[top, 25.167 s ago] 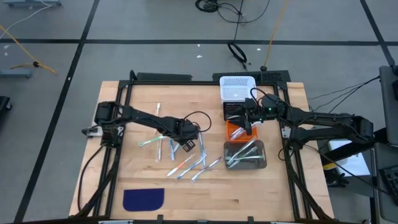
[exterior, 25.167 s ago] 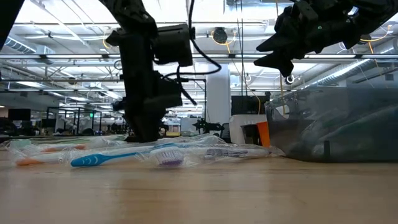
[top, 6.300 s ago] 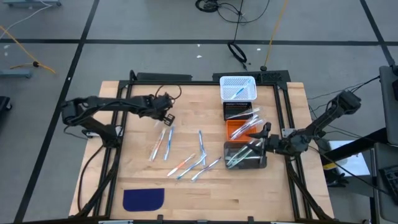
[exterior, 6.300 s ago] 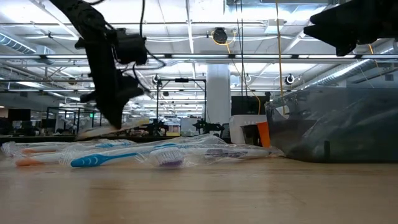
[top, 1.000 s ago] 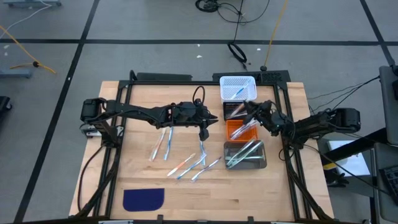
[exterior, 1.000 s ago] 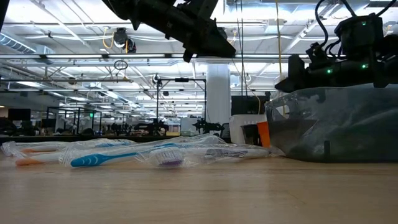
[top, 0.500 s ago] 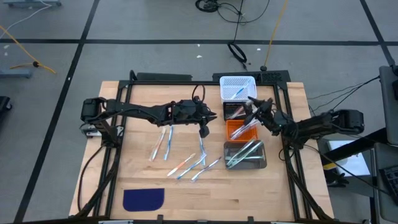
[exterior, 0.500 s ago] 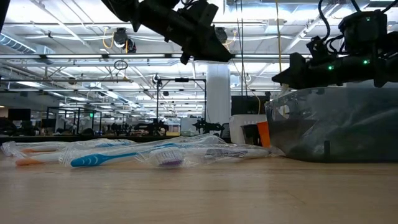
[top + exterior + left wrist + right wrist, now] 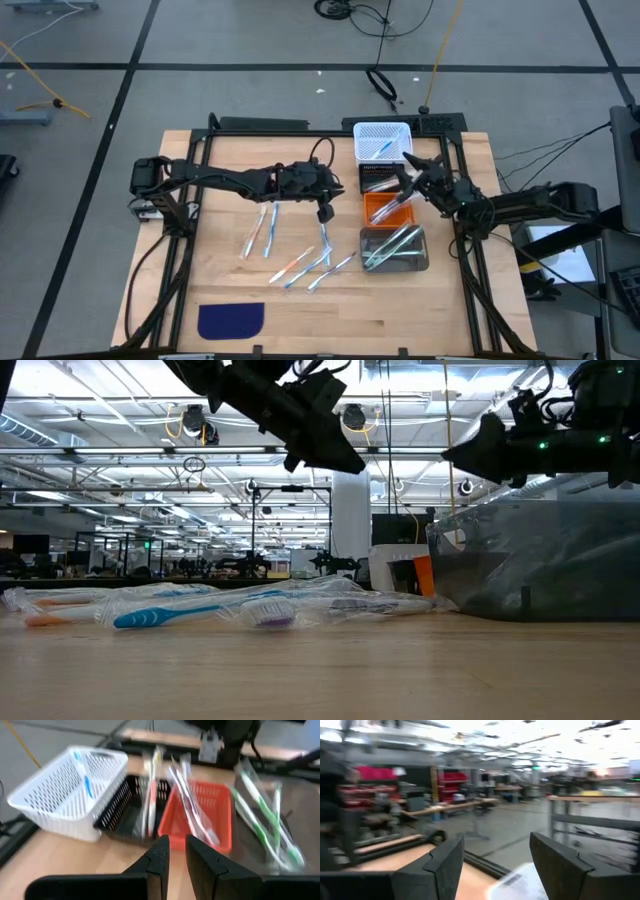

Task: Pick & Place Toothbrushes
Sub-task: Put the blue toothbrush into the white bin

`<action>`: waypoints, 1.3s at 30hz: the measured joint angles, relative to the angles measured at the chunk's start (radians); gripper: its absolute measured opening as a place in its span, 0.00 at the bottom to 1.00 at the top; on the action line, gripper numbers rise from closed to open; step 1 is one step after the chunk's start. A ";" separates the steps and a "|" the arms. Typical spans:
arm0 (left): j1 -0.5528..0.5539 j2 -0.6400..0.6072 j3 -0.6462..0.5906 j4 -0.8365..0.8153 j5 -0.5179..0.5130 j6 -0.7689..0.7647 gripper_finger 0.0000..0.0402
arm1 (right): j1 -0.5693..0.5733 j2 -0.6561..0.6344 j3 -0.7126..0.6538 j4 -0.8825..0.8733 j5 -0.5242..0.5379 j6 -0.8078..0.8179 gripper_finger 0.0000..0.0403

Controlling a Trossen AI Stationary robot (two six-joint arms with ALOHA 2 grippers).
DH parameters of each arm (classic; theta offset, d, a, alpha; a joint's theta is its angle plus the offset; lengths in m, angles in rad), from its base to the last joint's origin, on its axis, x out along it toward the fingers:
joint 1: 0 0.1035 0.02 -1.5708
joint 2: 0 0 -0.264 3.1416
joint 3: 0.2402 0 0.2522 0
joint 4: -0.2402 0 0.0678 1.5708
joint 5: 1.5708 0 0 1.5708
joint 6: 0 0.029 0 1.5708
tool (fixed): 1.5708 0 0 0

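Grey floor point(image 9: 90, 100) with dark lines surrounds the wooden bench point(image 9: 230, 290); white pillar point(image 9: 351, 520) beyond bench, ceiling strip lights point(image 9: 120, 405) above pillar, distant desks point(image 9: 120, 565) beside pillar.

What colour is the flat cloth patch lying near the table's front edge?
Dark blue. The cloth patch shows best in the high view.

A white mesh basket point(image 9: 65, 792), a black bin point(image 9: 125, 810), an orange-red bin point(image 9: 202, 815) and a smoky grey clear bin point(image 9: 395, 250) sit on a pale wooden table point(image 9: 230, 290). Loose toothbrushes point(image 9: 300, 262) are white or clear (with blue, green and orange accents). A dark blue cloth patch point(image 9: 230, 320) lies near the table edge.
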 joint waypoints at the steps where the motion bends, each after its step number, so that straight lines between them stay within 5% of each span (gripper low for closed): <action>1: 0.000 0.000 0.000 -0.019 0.010 -0.004 0.16 | 0.009 -0.008 0.000 -0.002 -0.023 0.002 0.54; 7: -0.003 0.000 0.000 -0.185 0.023 -0.101 0.16 | 0.077 -0.030 0.000 -0.009 -0.165 0.008 0.54; 14: -0.038 0.000 0.000 -0.441 0.087 -0.153 0.16 | 0.175 -0.030 0.000 -0.014 -0.191 0.011 0.53; 25: -0.077 0.000 0.000 -0.899 0.011 -0.402 0.16 | 0.308 -0.030 0.002 -0.022 -0.190 0.014 0.53; 39: -0.082 0.000 -0.004 -1.052 0.003 -0.621 0.16 | 0.354 -0.030 0.002 -0.019 -0.189 -0.003 0.53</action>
